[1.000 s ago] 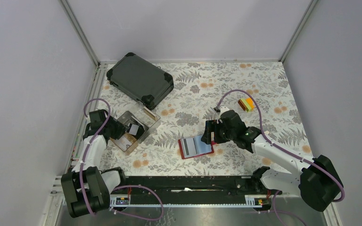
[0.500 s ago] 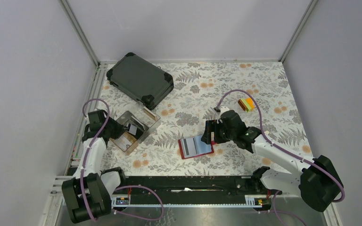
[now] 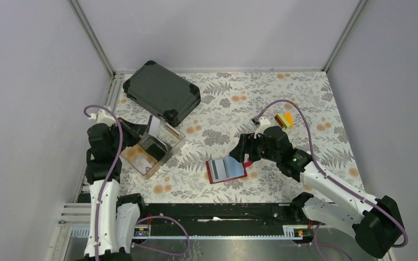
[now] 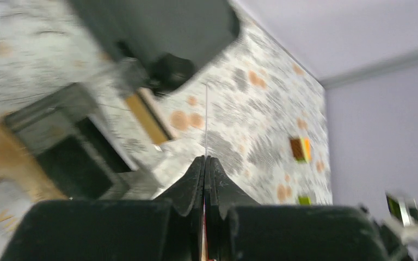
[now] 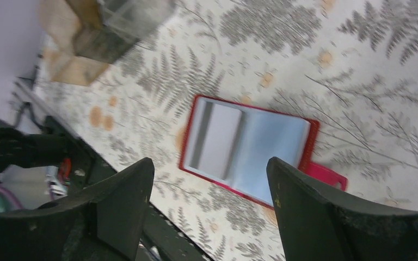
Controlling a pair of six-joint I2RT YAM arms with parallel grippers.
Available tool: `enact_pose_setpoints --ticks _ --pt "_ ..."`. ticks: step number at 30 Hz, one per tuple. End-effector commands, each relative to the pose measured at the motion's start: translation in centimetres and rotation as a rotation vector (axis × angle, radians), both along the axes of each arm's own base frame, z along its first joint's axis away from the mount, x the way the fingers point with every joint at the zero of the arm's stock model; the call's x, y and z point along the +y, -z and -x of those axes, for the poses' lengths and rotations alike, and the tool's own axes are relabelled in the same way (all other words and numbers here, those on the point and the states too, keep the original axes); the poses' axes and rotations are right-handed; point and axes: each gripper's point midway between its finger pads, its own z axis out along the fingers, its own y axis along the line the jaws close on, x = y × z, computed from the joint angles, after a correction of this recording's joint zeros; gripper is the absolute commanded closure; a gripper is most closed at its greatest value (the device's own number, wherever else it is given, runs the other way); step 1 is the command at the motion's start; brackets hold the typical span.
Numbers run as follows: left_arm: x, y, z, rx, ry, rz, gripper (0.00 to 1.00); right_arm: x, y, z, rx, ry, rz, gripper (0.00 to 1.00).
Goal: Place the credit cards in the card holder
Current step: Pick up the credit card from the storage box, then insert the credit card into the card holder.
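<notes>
The card holder (image 3: 226, 169) lies open on the flowered table, red with a pink snap tab (image 5: 326, 175). Inside it rest a grey credit card (image 5: 215, 141) and a light blue one (image 5: 275, 152). My right gripper (image 3: 244, 153) hovers open over the holder's right end, and in the right wrist view the right gripper (image 5: 209, 163) has nothing between its fingers. My left gripper (image 3: 140, 129) is raised over the clear box (image 3: 152, 149) and shut on a pale grey card (image 3: 153, 126). From the left wrist that card (image 4: 206, 117) shows edge-on, sticking out past the left gripper (image 4: 204, 159).
A large dark hard-shell case (image 3: 162, 92) lies at the back left, just behind the clear box. Small orange, yellow and green blocks (image 3: 284, 120) sit at the right rear. The black rail (image 3: 212, 215) runs along the near edge.
My left gripper closed on a pale card inside the clear box and lifted it up out of the box. The right gripper rose a little, staying open.
</notes>
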Motion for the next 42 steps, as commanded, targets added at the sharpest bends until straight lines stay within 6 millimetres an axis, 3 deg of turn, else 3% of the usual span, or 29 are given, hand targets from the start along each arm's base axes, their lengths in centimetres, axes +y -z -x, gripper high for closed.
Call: enact_pose_setpoints --ticks 1,9,15,21,25,31,33,35,37,39,42 --pt "-6.0 -5.9 1.3 -0.262 0.238 0.038 1.00 3.2 -6.4 -0.6 -0.100 -0.043 -0.282 0.17" --pt "-13.7 -8.1 3.4 -0.397 0.353 0.295 1.00 6.4 -12.1 0.1 -0.035 -0.090 -0.668 0.18" --pt "-18.9 -8.1 4.8 -0.385 0.464 0.380 1.00 7.4 -14.1 -0.5 -0.030 -0.113 -0.713 0.20" --pt "-21.5 -7.6 5.6 -0.362 0.527 0.450 1.00 8.0 -14.2 -1.2 -0.014 -0.111 -0.714 0.26" --pt "-21.9 -6.7 6.0 -0.343 0.539 0.486 1.00 8.2 -15.3 -1.4 -0.034 -0.116 -0.740 0.44" --pt "-23.4 -5.8 7.1 -0.306 0.634 0.497 1.00 8.2 -16.1 -1.6 -0.058 -0.115 -0.764 0.97" --pt "-23.9 -5.4 7.6 -0.293 0.679 0.486 1.00 7.9 -16.1 -1.5 -0.074 -0.107 -0.766 1.00" --pt "-24.5 -5.4 8.3 -0.287 0.740 0.474 0.88 7.4 -15.7 -1.3 -0.091 -0.100 -0.751 1.00" --pt "-24.8 -5.1 8.8 -0.281 0.782 0.445 0.59 7.1 -15.2 -1.0 -0.106 -0.105 -0.708 1.00" --pt "-25.0 -5.1 9.2 -0.283 0.814 0.414 0.38 6.7 -14.7 -0.6 -0.115 -0.117 -0.643 1.00" --pt "-25.3 -5.5 9.9 -0.302 0.866 0.412 0.27 6.2 -13.7 0.5 -0.125 -0.175 -0.530 1.00"
